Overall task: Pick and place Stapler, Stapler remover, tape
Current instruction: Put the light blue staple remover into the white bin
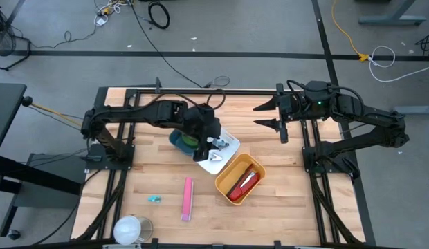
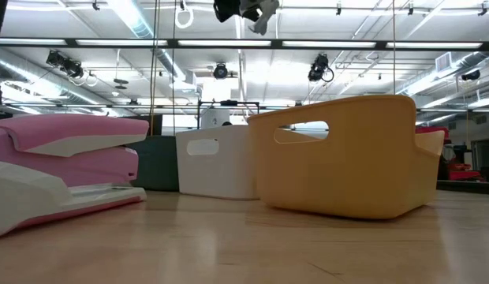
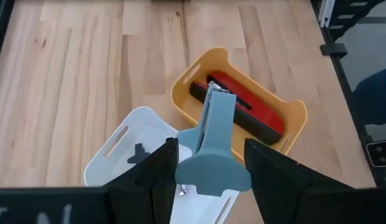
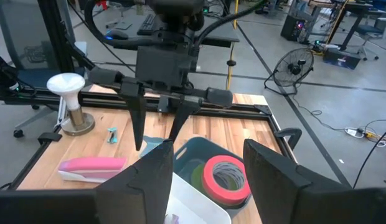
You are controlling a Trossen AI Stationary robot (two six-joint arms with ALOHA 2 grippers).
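The grey-blue staple remover (image 3: 211,146) is pinched in the left gripper (image 3: 208,171), held over the white bin (image 1: 225,153) and seemingly not yet released. The red stapler (image 1: 242,184) already lies in the yellow bin (image 1: 225,181), and the red tape roll (image 4: 225,179) sits in the teal bin (image 4: 202,155). The pink stapler (image 1: 187,198) lies on the table (image 1: 284,200), nearer. The right gripper (image 1: 268,115) waits with fingers apart, empty, at the far right.

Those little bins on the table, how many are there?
3, bunched at the table's middle: a yellow bin holding a red stapler, a white bin beside it, and a dark teal bin mostly hidden under the left arm, holding tape rolls. No others show.
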